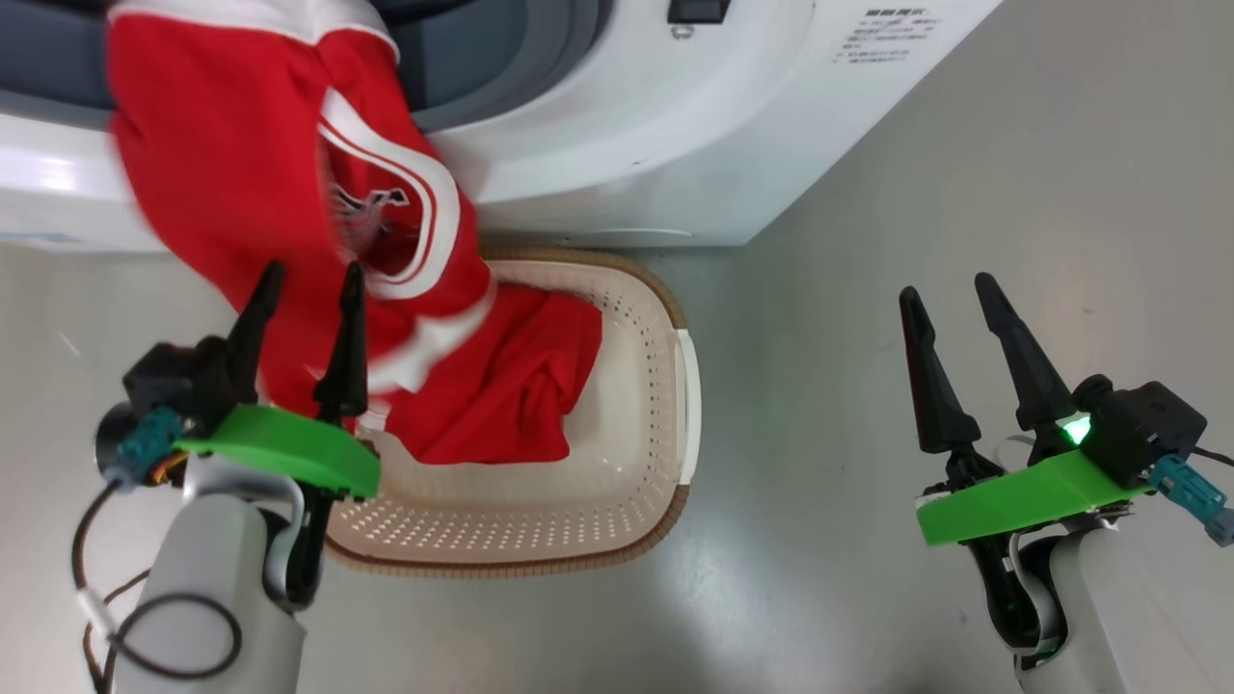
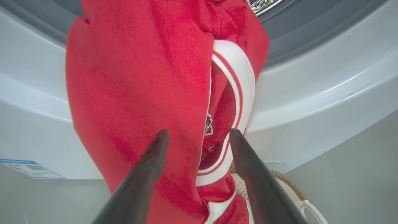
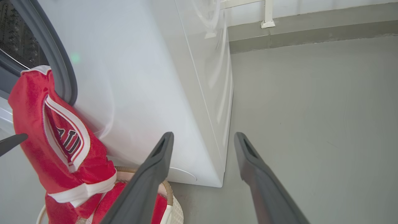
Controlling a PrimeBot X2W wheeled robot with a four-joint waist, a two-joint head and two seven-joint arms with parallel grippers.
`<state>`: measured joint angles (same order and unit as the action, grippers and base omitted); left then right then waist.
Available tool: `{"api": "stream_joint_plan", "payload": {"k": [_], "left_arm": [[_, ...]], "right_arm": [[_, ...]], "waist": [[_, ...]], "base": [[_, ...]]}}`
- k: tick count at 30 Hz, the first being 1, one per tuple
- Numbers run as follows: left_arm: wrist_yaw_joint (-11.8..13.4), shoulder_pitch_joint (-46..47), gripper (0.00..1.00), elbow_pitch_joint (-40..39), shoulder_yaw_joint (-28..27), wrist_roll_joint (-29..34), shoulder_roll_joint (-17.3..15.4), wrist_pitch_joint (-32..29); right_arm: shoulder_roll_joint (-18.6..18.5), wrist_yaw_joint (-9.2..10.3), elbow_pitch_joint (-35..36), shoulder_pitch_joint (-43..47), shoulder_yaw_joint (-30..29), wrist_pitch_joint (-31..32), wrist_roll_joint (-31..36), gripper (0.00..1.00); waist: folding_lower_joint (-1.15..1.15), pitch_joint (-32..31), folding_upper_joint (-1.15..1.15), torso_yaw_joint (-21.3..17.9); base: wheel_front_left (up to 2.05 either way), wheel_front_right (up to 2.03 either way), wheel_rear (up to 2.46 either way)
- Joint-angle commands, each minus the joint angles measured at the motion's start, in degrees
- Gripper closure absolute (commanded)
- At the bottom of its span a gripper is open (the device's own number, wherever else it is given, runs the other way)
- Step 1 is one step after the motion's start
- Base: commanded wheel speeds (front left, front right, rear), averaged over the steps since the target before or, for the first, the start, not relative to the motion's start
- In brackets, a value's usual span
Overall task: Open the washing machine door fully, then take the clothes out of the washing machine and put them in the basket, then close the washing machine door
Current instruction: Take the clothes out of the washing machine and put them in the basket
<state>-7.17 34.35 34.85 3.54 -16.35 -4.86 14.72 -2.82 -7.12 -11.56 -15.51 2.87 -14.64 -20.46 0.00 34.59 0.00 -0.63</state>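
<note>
While working on getting the red jersey (image 1: 241, 173) out of the washing machine (image 1: 617, 125), finding it draped from the grey door seal (image 3: 59, 71) down the white front, with its lower folds already lying in the cream perforated basket (image 1: 665, 386) on the floor just below.

Seeing the left gripper (image 1: 314, 272) spread wide just in front of the hanging cloth, pinching nothing. Seeing the right gripper (image 1: 945, 287) equally spread and empty, well apart over bare floor.

Judging the step as partly done, with the upper half needing to be pulled clear of the seal. Advising reaching high on the cloth, close to the seal, and taking a thick fold rather than the thin white-striped trim (image 2: 239, 77). Then drawing outward and down, avoiding snagging on the rubber or shoving the basket. Watching for cloth spilling over the brown woven rim.

Making out dark block lettering (image 3: 70, 140) inside the jersey's opening, too folded for reading. Noting a blue label sticker (image 2: 29, 169) low on the machine's front and lines of small print (image 1: 882, 39) on the white casing, both too small for reading.
</note>
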Motion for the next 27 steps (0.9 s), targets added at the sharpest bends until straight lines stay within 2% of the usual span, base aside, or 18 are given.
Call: {"api": "stream_joint_plan", "payload": {"k": [1, 15, 27], "left_arm": [[-0.3, -2.8, 0.0, -3.2, -2.3, 1.0, -1.3, 0.3], [-0.3, -15.9, 0.0, -21.7, -5.6, 1.8, -0.5, 0.3], [-0.3, -24.2, 0.0, -31.0, -7.9, 2.3, 0.8, 0.3]], "right_arm": [[-0.1, -0.36, 0.9, 1.4, 1.1, -0.4, 0.9, 0.0], [-0.1, -0.36, 0.5, 4.0, 0.3, -0.4, 2.1, 0.0], [-0.1, -0.36, 0.8, 5.6, -0.3, -0.4, 2.5, 0.0]], "waist": [[0.0, -1.2, 0.0, 0.6], [0.0, -4.9, 0.0, 1.4], [0.0, -6.3, 0.0, 1.4]], "base": [[0.0, 0.0, 0.0], [0.0, 0.0, 0.0], [0.0, 0.0, 0.0]]}}
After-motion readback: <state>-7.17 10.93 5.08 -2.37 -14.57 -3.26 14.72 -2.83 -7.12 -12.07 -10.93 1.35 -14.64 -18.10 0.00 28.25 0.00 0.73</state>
